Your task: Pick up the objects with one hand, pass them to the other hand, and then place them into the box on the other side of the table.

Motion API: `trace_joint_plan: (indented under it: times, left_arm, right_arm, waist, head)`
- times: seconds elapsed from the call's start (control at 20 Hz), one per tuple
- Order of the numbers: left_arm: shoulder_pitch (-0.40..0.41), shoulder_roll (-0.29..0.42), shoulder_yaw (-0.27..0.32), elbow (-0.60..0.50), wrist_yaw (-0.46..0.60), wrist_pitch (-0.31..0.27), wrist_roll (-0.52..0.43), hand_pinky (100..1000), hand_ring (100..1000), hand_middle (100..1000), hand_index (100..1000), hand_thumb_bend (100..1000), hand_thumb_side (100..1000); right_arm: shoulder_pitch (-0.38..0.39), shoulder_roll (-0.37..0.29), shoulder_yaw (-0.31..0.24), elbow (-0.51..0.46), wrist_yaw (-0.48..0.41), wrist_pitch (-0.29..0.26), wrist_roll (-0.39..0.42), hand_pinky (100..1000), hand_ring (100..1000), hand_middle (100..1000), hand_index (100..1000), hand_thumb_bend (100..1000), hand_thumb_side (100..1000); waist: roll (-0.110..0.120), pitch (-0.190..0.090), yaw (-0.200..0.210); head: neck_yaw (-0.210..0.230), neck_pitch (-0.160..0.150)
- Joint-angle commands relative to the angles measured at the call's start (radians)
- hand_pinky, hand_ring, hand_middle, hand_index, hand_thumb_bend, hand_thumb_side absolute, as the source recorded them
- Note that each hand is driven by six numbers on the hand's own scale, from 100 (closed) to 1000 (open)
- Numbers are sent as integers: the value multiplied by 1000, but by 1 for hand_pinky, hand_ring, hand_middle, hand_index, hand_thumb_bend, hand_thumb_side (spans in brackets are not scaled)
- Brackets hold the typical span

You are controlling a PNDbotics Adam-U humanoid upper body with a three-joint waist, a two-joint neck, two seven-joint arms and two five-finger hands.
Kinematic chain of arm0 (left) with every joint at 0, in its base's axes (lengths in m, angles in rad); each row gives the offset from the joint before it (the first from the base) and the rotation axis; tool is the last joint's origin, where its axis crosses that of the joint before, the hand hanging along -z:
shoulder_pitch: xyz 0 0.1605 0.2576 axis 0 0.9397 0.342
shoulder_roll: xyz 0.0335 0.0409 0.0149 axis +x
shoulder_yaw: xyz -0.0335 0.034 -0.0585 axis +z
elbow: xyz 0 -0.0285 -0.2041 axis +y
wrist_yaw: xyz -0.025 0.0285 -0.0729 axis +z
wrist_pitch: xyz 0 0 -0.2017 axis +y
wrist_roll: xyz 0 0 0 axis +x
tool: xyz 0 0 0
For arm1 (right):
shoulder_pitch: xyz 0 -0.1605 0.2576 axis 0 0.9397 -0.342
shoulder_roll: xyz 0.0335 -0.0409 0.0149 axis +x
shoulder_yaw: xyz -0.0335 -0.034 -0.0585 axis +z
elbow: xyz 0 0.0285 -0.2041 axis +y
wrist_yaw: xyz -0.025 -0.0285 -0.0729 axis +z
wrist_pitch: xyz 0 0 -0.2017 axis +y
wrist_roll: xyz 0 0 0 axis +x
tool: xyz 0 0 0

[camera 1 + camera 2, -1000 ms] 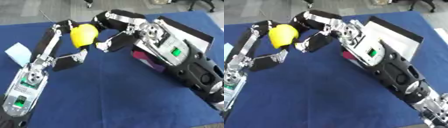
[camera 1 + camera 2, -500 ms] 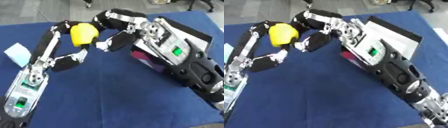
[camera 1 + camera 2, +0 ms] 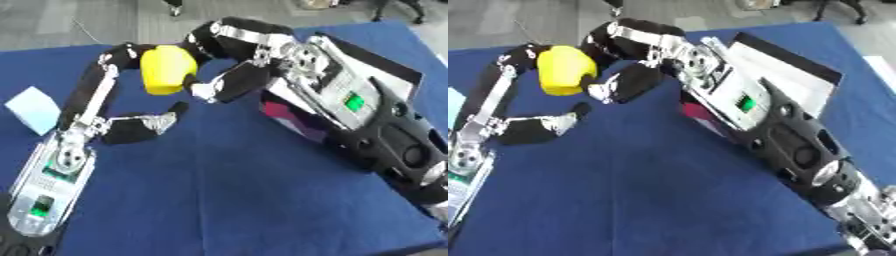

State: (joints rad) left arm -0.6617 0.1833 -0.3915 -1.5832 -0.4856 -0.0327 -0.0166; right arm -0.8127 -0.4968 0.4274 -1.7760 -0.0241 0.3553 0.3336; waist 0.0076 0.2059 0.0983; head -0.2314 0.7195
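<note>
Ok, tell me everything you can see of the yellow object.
The yellow object is a plain bright-yellow block with rounded corners and a matt, soft-looking surface; what it is cannot be told. It is held above the blue table, near the far edge, roughly upright. The left hand meets it from the left and the right hand curls in from the right and above. The right hand bears it.
</note>
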Motion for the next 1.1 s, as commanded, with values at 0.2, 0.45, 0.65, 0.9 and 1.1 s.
trace_joint_plan:
  times: [0.2,0.45,0.65,0.9,1.1]
  left_arm:
    - [7,25,13,16,-13,6,1,804,738,717,842,487,329]
    - [27,43,25,26,-21,10,12,803,737,716,841,480,331]
    - [42,58,35,26,-19,15,24,802,736,714,839,463,325]
    - [56,74,47,20,-10,23,38,801,734,712,838,426,326]
    - [63,79,53,17,-1,30,46,800,732,709,835,394,332]
  right_arm:
    - [-9,-38,-32,-31,-21,6,-29,853,647,526,546,100,100]
    - [6,-62,-49,-38,-30,8,-49,853,647,525,546,100,100]
    - [30,-91,-71,-52,-37,9,-67,853,648,527,548,100,100]
    - [93,-144,-132,-71,-50,12,-124,853,649,532,552,100,100]
    - [143,-176,-178,-66,-54,12,-175,853,649,535,554,100,100]
  waist:
    - [-3,-13,-6]
    - [-1,-14,-12]
    - [-1,-18,-20]
    - [1,-22,-29]
    - [4,-22,-33]
  head:
    - [-4,-4]
    - [-14,-5]
    - [-23,-2]
    - [-38,-1]
    - [-47,-3]
